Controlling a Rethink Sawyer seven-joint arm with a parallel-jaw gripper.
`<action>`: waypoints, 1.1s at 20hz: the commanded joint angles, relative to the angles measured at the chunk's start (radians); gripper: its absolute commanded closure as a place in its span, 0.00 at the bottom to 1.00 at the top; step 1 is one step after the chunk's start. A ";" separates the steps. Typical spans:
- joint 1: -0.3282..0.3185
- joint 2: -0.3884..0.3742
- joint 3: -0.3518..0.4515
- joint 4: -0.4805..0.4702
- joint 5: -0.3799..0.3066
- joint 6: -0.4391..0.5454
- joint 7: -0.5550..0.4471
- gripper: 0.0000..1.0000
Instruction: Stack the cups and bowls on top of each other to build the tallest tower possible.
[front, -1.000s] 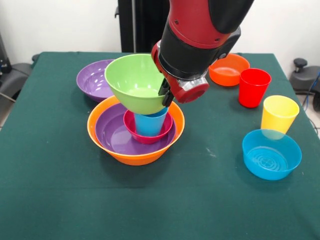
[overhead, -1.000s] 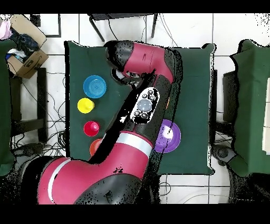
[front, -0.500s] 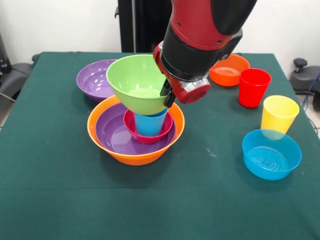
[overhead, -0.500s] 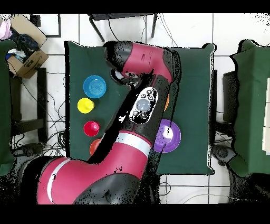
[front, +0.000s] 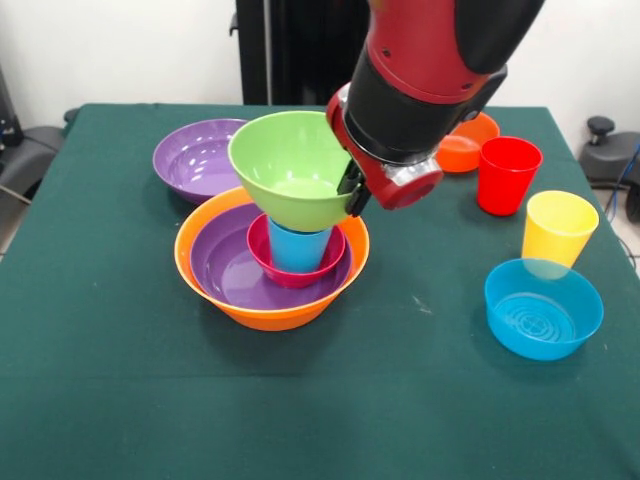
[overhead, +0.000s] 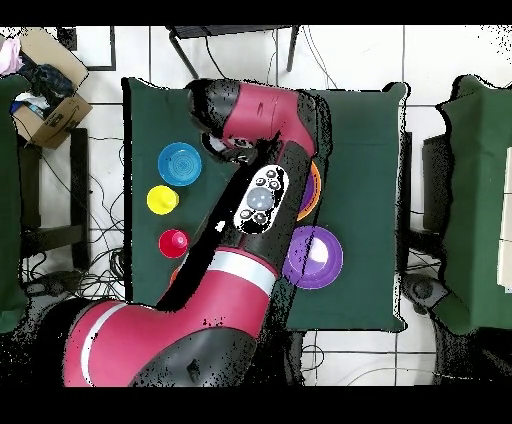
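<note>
Three cups, seven bowls; bare green table along the front edge.
Gripper grasps the lime bowl tilted above the blue cup.

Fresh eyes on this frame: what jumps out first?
The red and black arm comes down from the top, its tool gripping the rim of a lime green bowl tilted over the tower. Below it, the blue cup stands in a small pink-red bowl, nested in a purple bowl and a large orange bowl, left of centre. To the right stand the red cup, yellow cup and blue bowl.
</note>
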 joint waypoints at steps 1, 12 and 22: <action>0.017 0.039 0.123 0.016 -0.009 -0.016 0.065 1.00; 0.008 0.034 0.105 0.027 -0.032 -0.011 0.039 1.00; -0.006 0.026 0.106 0.043 -0.041 -0.021 0.009 1.00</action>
